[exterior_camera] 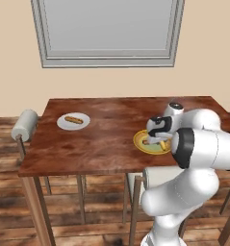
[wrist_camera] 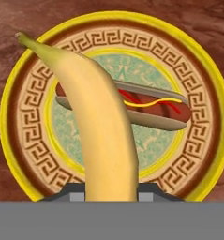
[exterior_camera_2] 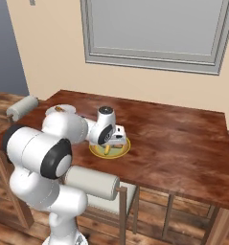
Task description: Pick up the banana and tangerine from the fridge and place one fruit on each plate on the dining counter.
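Yellow banana clamped between fingers above plate.

A grey-framed window is set in the beige wall. Below the window, white-cushioned chairs are drawn up on a wooden plank floor. Further below the window, a hot dog with red and yellow stripes is seen.

Two base cameras look forward and down from behind the arm, left and right, sharing the counter and yellow plate, while the hand camera looks straight down, very near this plate.
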Motion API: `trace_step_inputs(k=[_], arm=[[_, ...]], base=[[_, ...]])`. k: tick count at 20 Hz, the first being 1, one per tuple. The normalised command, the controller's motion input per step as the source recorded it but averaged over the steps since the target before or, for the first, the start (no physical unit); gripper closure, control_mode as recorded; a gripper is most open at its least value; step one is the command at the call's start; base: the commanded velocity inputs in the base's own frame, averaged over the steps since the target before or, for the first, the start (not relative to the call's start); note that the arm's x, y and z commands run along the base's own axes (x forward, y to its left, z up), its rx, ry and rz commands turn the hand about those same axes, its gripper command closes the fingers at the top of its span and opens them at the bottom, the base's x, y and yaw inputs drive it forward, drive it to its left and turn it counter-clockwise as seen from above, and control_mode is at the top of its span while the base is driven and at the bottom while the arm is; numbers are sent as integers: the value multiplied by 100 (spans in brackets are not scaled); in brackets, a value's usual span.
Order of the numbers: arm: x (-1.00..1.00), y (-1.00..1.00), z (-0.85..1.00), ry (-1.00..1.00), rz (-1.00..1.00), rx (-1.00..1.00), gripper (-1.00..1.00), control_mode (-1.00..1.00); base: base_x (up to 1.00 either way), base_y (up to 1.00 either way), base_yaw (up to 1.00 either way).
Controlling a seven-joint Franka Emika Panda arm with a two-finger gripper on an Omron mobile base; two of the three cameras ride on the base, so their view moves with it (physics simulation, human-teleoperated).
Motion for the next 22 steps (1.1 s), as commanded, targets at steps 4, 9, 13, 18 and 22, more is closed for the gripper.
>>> trace_step_inputs(k=[4, 9, 13, 18, 22], arm=[[13, 0, -18, 0, 0, 0, 100, -100], [7, 0, -18, 0, 0, 0, -100, -100], [7, 0, -18, 0, 0, 0, -100, -100], [1, -1, -8, 0, 0, 0, -100, -100], [0, 0, 0, -2, 0, 0, -100, -100]], base=[[0, 0, 0], [0, 0, 0], [0, 0, 0], [0, 0, 0], [0, 0, 0]])
